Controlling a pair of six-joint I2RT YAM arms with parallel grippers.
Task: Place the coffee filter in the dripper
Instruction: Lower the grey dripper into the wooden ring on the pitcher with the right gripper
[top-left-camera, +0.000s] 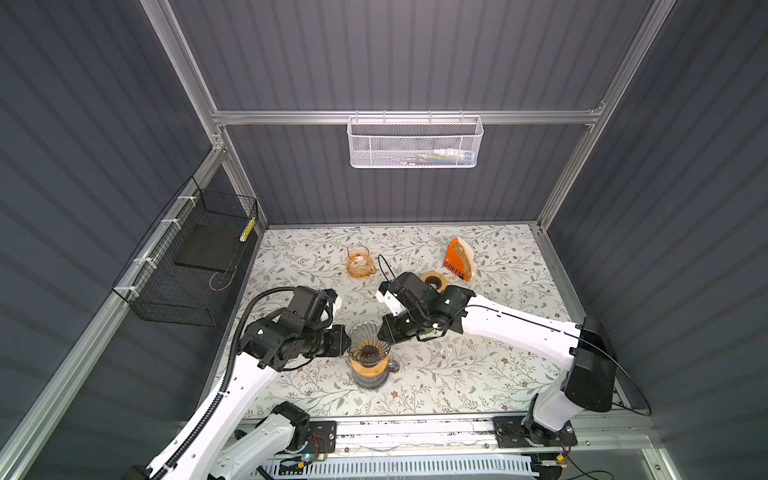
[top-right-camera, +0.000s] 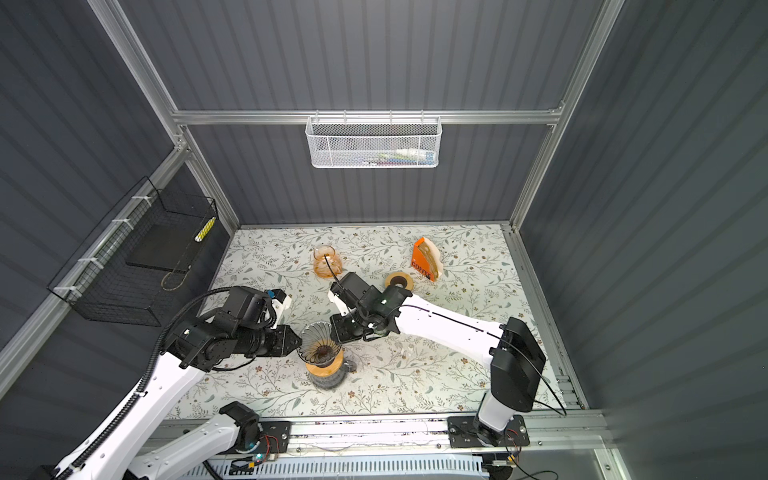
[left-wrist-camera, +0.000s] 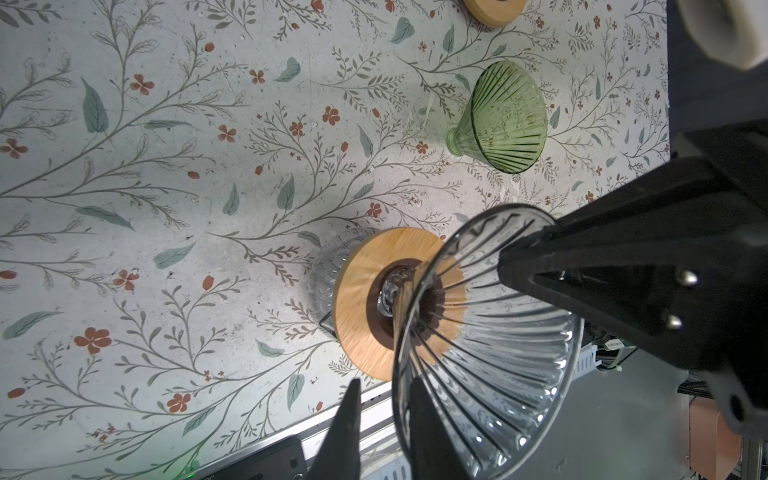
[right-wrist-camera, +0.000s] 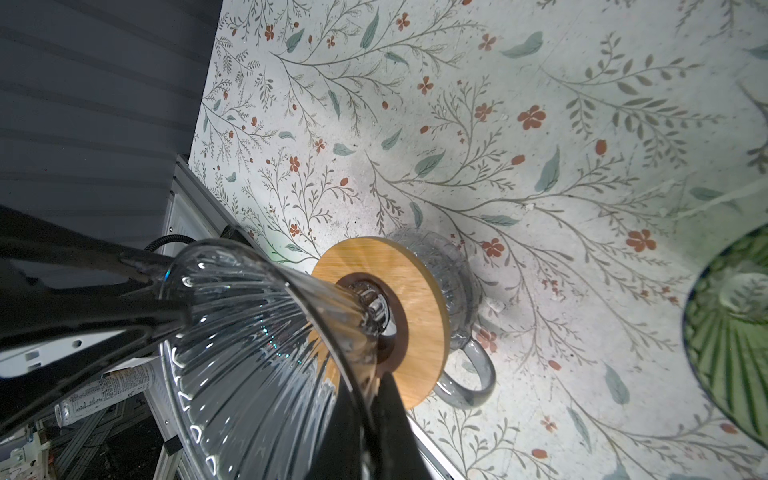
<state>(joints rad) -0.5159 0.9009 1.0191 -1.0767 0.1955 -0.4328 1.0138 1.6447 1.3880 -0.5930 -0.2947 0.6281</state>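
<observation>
**Both arms on the dripper, filters parked way behind it**

The right fingers (right-wrist-camera: 395, 428) are pressed together on the rim of the clear glass dripper (top-left-camera: 368, 348), with the thin wall pinched between them. The left fingers (left-wrist-camera: 345, 436) are on the opposite side of that same rim. They're a little apart, one outside the glass and one inside. There's a sliver of gap between the outer one and the rim, so I wouldn't call that a grip yet.

The dripper stands mouth-up in a wooden collar (left-wrist-camera: 361, 291) on top of a clear glass server (right-wrist-camera: 451, 266). You can see straight through the ribs, so there's no paper in it.

The coffee filters (top-left-camera: 466, 249) are a white stack standing on edge in the orange "COFFEE" holder (top-left-camera: 455, 266). That's on the desk (top-left-camera: 498, 374) well apart from the dripper, behind it and off toward the right arm's side. A spare wooden ring (top-left-camera: 434, 280) lies between holder and dripper.

My read is that the right arm is clearly the nearer one. It would have to let go and reach back there while the left steadies the rim. With the papers on edge, the fingers would need to drop in from above, across the thin stack. Grabbing several at once looks like the easy mistake.
</observation>
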